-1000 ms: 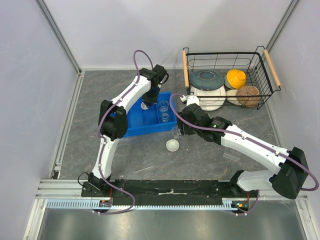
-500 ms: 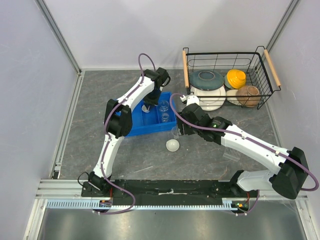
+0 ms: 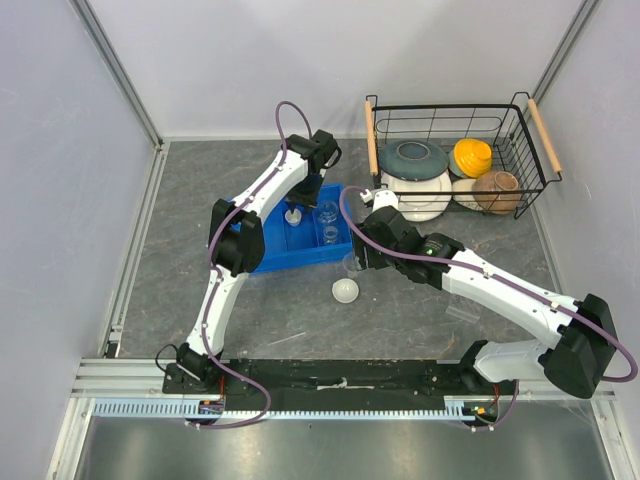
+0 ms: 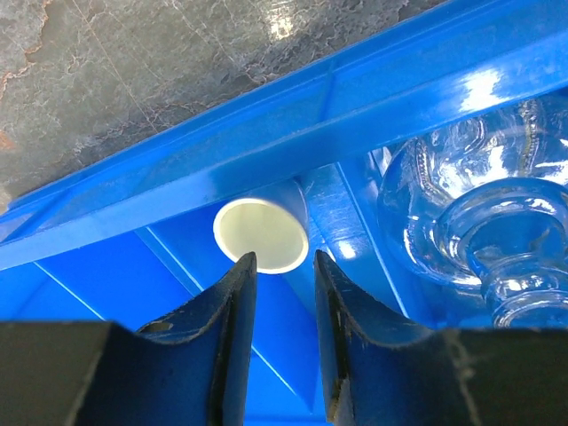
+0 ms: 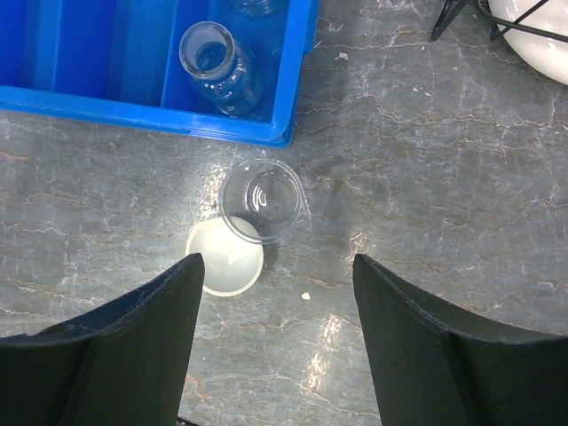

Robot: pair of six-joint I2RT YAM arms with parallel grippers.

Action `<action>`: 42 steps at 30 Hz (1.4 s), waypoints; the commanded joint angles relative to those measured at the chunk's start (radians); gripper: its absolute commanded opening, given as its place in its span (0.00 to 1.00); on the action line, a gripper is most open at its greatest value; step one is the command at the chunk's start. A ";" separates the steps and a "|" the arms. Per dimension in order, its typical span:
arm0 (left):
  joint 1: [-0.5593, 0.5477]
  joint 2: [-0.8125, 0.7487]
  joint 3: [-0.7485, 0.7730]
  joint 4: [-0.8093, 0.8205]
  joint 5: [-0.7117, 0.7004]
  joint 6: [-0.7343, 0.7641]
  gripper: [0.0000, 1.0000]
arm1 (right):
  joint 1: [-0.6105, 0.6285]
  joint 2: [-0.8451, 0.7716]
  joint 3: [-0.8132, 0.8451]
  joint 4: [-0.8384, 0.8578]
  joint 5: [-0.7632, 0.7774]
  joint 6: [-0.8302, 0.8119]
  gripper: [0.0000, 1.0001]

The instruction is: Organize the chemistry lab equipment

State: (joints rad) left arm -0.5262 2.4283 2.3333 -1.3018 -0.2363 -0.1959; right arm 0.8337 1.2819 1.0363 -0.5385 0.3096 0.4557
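Tiny white cup [image 4: 261,235]: in a compartment of the blue divided tray [image 4: 266,115], its mouth facing the left gripper [image 4: 282,257], whose fingers are parted and grasping nothing. Clear glass beaker [image 5: 262,200]: on the table just beside the white round dish [image 5: 224,266], under the wide-open, empty right gripper [image 5: 277,266]. Likely light, rigid, slick and breakable; pinch gently across one rim wall.

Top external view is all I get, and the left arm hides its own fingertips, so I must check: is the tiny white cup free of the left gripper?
Observer: Yes. The left wrist view shows the tiny white cup in the blue tray, just beyond the left gripper, with nothing between its fingers.
Operator: Is the right gripper holding anything?
Observer: No. The right wrist view shows the right gripper wide open, with a clear beaker standing beyond its tips.
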 commanded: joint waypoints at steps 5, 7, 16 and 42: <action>-0.017 -0.077 0.032 0.009 0.009 0.010 0.39 | -0.004 -0.007 0.025 0.005 -0.018 -0.018 0.76; -0.020 -0.110 0.012 0.018 0.040 0.006 0.40 | -0.002 0.003 0.037 -0.006 -0.018 -0.020 0.76; -0.031 -0.254 -0.118 0.088 0.127 -0.033 0.40 | -0.002 0.051 0.099 -0.047 -0.015 -0.025 0.76; -0.049 -1.060 -0.926 0.528 0.230 -0.175 0.65 | -0.028 0.269 0.073 0.043 -0.001 0.037 0.76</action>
State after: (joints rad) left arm -0.5716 1.4879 1.4994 -0.9001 -0.0517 -0.3252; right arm 0.8276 1.5398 1.1069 -0.5507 0.2707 0.4580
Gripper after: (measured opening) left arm 0.637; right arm 0.763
